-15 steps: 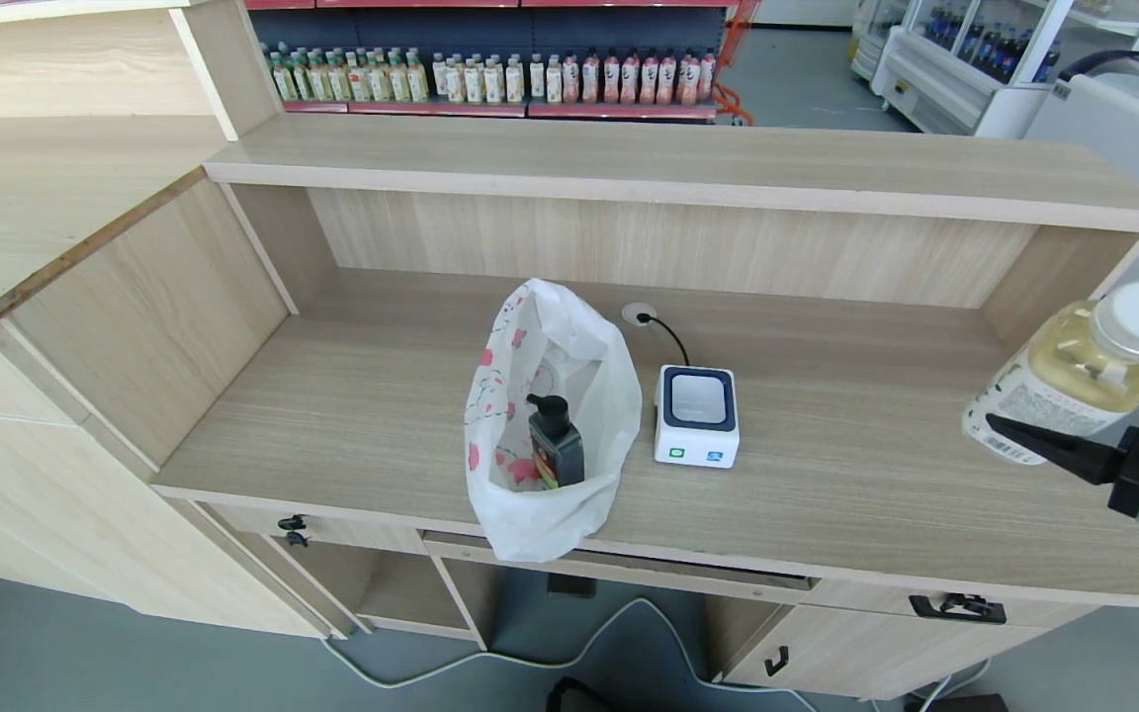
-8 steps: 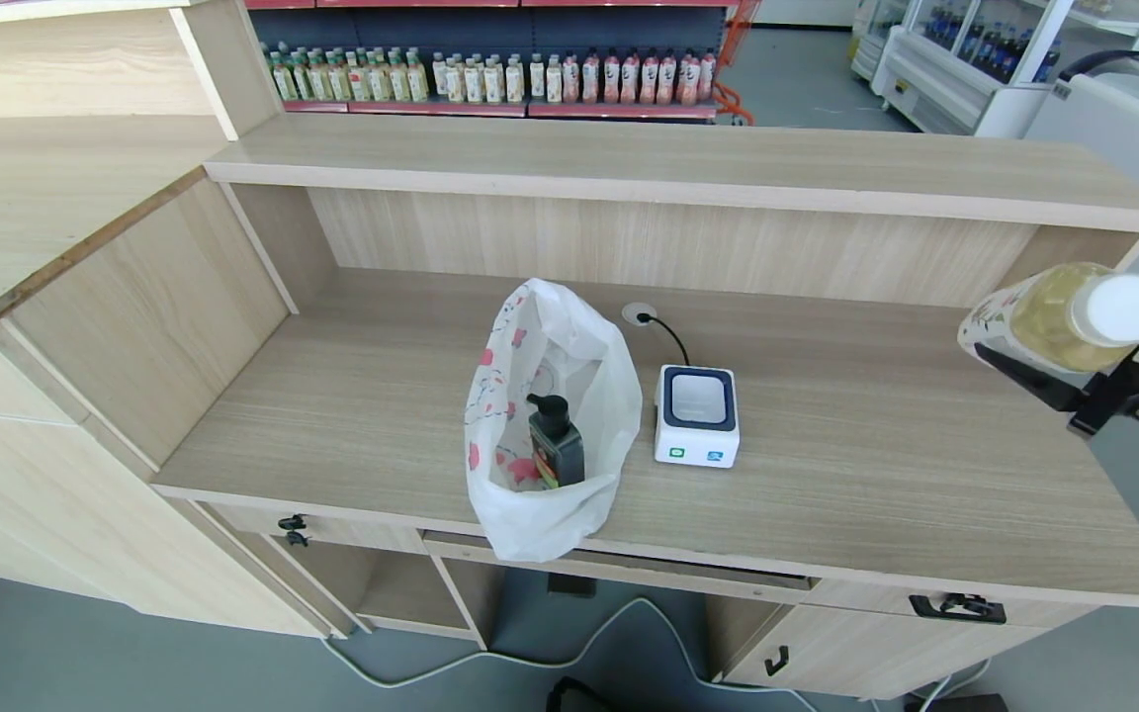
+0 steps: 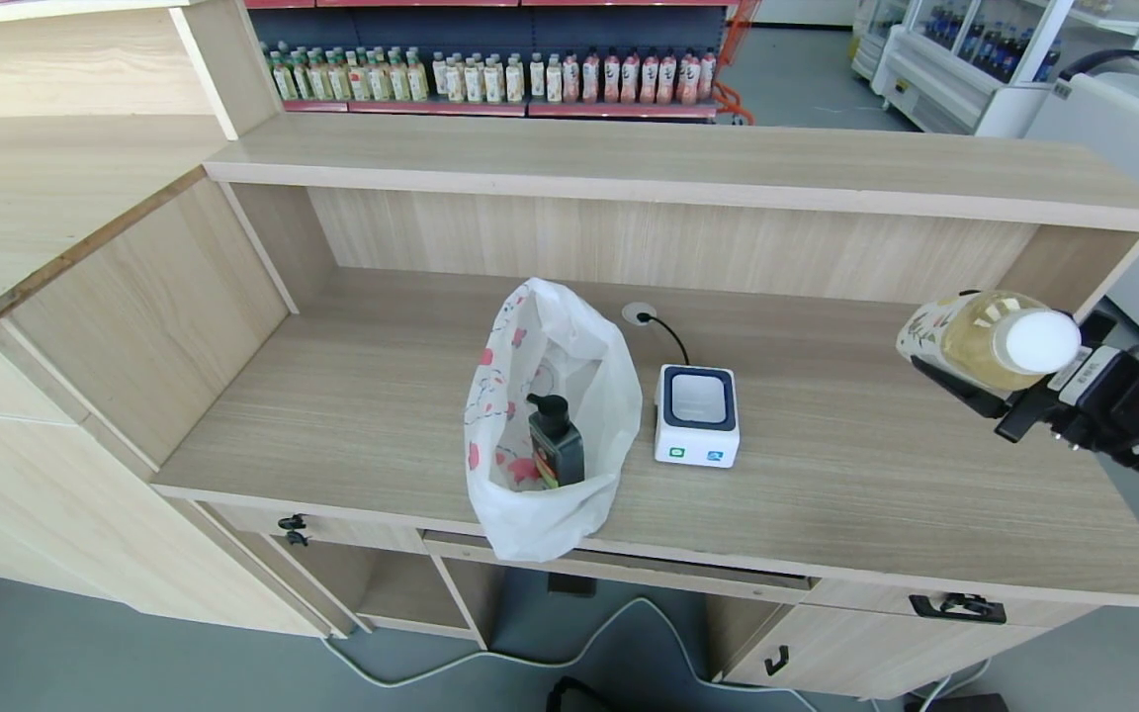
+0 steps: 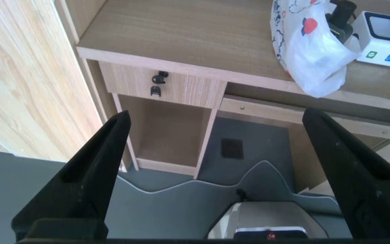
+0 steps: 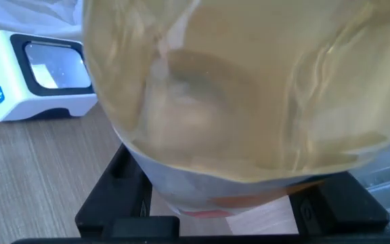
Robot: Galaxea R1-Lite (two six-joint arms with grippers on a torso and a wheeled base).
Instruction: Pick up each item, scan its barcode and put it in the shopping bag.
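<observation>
CHECKOUT COUNTER: The right gripper (image 3: 955, 354) was clamped on a drink bottle (image 3: 970, 331) held in the air over the right end of the wooden counter (image 3: 876, 475), w/ one black finger (image 3: 960, 391) visible along the bottle's underside. The bottle, full of pale yellow liquid, lay tipped almost level btwn the jaws. Its white cap (image 3: 1042, 341) faced the robot and its labelled base pointed left along the counter. From the right wrist view, the bottle (image 5: 249, 88) bulged past the gripper (image 5: 229, 210), w/ a dark finger (image 5: 114, 196) at each side.

The scanner (image 3: 696, 415) sat on the counter well to the left of the held bottle and apart from it. Its window faced up and its cable (image 3: 670, 338) ran back to a hole in the top. Just beside the scanner's left stood the shopping bag (image 3: 505, 514), white w/ red flowers, mouth open. A black pump bottle (image 3: 556, 443) stood upright inside it.

The left gripper (image 4: 215, 156) hung low in front of the counter's left end, jaws wide apart & holding nothing, before an open cubby (image 4: 168, 135) under a drawer (image 4: 158, 85). Bag (image 4: 310, 54) and scanner (image 4: 384, 28) appeared at the counter edge above.

Bkgd: shelf rows of bottled drinks (image 3: 490, 77) and glass-door coolers (image 3: 965, 49).
</observation>
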